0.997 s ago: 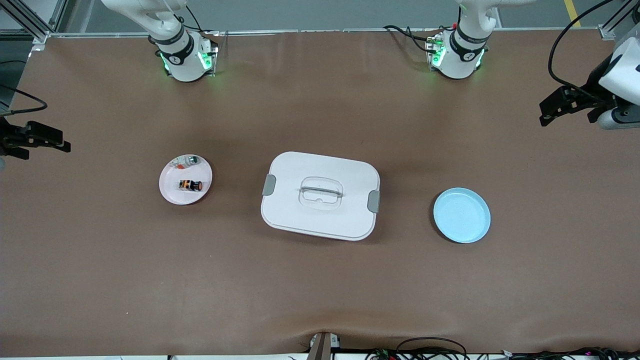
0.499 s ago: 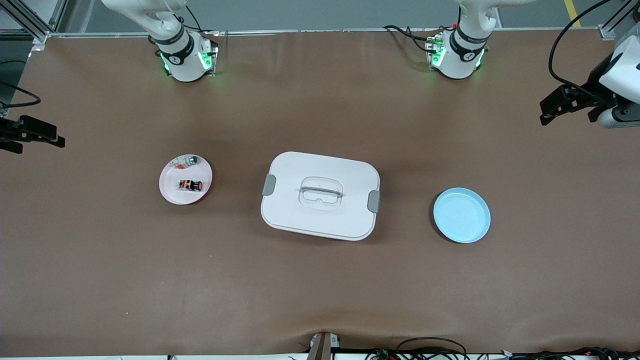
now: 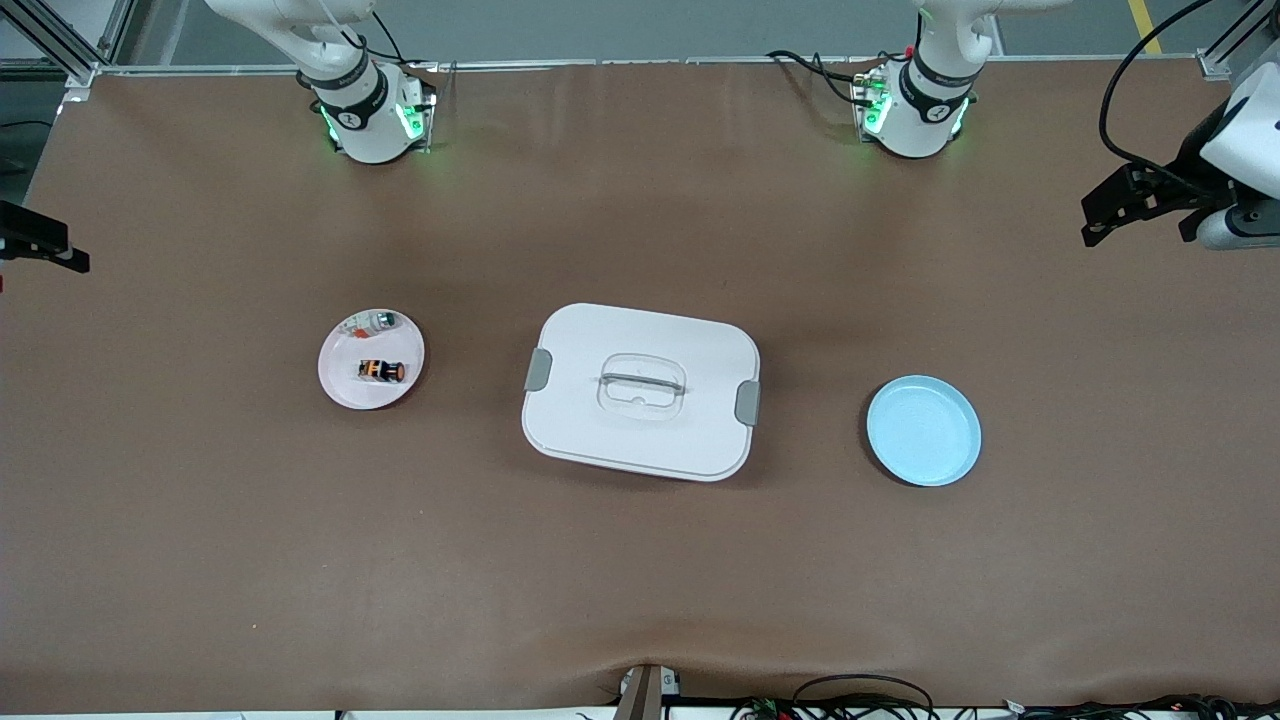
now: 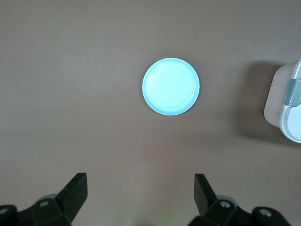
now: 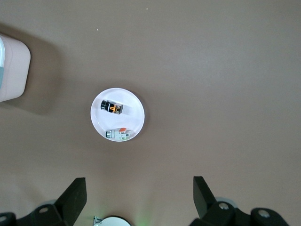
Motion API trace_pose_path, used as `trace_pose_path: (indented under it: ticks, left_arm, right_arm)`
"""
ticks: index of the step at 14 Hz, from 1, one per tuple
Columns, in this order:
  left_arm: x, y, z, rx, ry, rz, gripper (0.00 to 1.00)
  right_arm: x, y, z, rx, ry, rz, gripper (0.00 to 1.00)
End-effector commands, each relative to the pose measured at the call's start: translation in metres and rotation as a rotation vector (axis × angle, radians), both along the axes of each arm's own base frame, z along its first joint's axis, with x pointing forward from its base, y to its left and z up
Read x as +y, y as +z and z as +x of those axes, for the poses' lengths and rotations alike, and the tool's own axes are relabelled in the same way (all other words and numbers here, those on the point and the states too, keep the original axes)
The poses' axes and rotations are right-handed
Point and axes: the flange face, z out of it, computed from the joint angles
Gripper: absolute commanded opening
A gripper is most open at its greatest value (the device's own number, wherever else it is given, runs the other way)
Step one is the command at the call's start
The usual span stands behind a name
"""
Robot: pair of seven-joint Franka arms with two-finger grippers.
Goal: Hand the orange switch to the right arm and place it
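Observation:
The orange switch (image 3: pixel 381 371), a tiny black block with orange stripes, lies on a small white plate (image 3: pixel 345 390) toward the right arm's end of the table. It also shows in the right wrist view (image 5: pixel 113 108) on that plate (image 5: pixel 134 108). My right gripper (image 3: pixel 60 255) hangs open and empty over the table's edge at the right arm's end, well apart from the plate; its jaws stand wide in its wrist view (image 5: pixel 139 197). My left gripper (image 3: pixel 1092 225) is open and empty over the left arm's end (image 4: pixel 141 195).
A tiny silver-and-green piece (image 3: pixel 375 322) with a red-orange bit shares the white plate (image 5: pixel 118 134). A white lidded box (image 3: pixel 640 390) with grey latches stands mid-table. A light blue plate (image 3: pixel 923 430) lies toward the left arm's end (image 4: pixel 170 86).
My right gripper has drawn back toward the table's edge at the right arm's end and partly left the front view. The left gripper has barely moved. The switch stays on its plate.

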Motion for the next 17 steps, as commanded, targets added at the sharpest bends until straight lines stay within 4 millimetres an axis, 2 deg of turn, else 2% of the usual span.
trace_pose_path:
  ticks: [1, 3, 7, 9, 14, 17]
  left_arm:
    - [0.001, 0.005, -0.011, 0.003, -0.018, -0.016, 1.00]
    - [0.002, 0.005, -0.011, 0.003, -0.017, -0.014, 1.00]
    - [0.002, 0.005, -0.011, 0.001, -0.017, -0.015, 1.00]
    - [0.002, 0.005, -0.011, 0.001, -0.017, -0.015, 1.00]
    - [0.002, 0.004, -0.010, 0.005, -0.040, -0.014, 1.00]
    - [0.002, 0.003, -0.010, 0.007, -0.044, -0.014, 1.00]
  right_arm:
    - [0.004, 0.010, -0.002, -0.022, 0.013, 0.002, 1.00]
    - [0.016, 0.018, -0.006, -0.036, 0.038, -0.022, 1.00]
    - [0.027, 0.019, -0.018, -0.064, 0.052, -0.043, 1.00]
    - [0.042, 0.020, -0.026, -0.076, 0.031, -0.046, 1.00]
    - [0.049, 0.020, -0.034, -0.066, 0.010, -0.049, 1.00]
    - [0.060, 0.019, -0.039, -0.057, -0.045, -0.055, 1.00]
